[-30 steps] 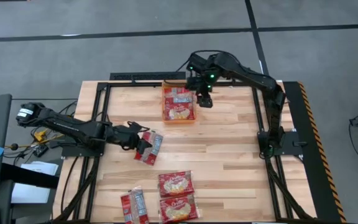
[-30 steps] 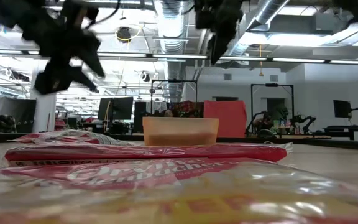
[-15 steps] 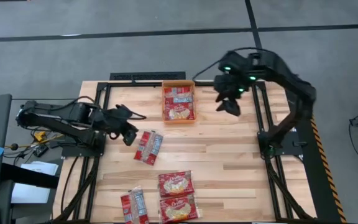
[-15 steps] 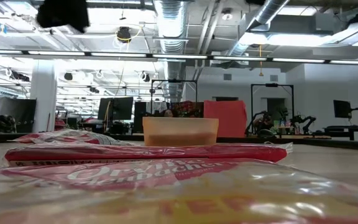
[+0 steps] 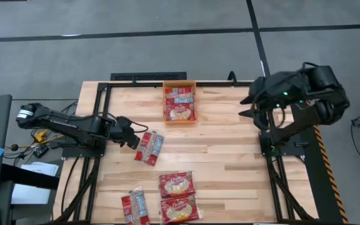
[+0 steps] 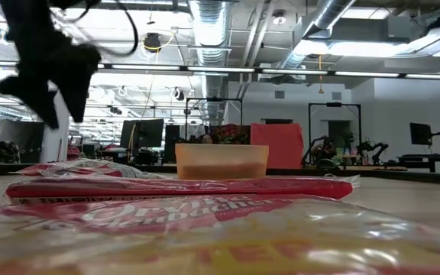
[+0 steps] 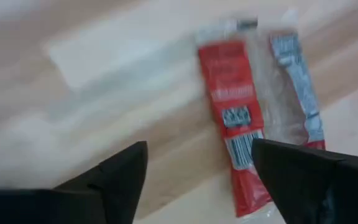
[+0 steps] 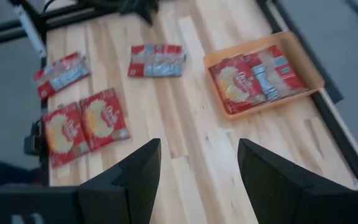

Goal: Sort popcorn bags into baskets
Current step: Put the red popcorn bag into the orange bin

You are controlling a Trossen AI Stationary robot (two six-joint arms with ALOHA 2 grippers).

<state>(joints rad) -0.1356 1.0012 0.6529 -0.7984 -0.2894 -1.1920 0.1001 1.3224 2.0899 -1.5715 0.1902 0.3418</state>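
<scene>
A red popcorn bag (image 5: 150,148) lies flat on the wooden table, grey-white back panel up (image 7: 260,118). My left gripper (image 5: 134,140) hovers open just left of it, above the table (image 6: 48,84), with nothing between its fingers (image 7: 197,171). The orange basket (image 5: 180,119) stands at the far middle with two bags in it (image 8: 253,78). Three more bags lie at the near edge (image 5: 177,184), (image 5: 179,209), (image 5: 135,207). My right gripper (image 5: 247,107) hangs open over the table's right side, well clear of the basket (image 8: 197,168).
A black metal frame (image 5: 149,77) runs along the table's far edge and sides. Bare wood lies between the basket and the near bags (image 5: 230,156). In the low view the near bags (image 6: 182,187) fill the foreground in front of the basket (image 6: 221,162).
My left gripper has drawn back from the lone bag toward the table's left edge, rising and then coming down again; the bag stays where it lay. My right gripper has swung from beside the basket toward the table's right edge.
</scene>
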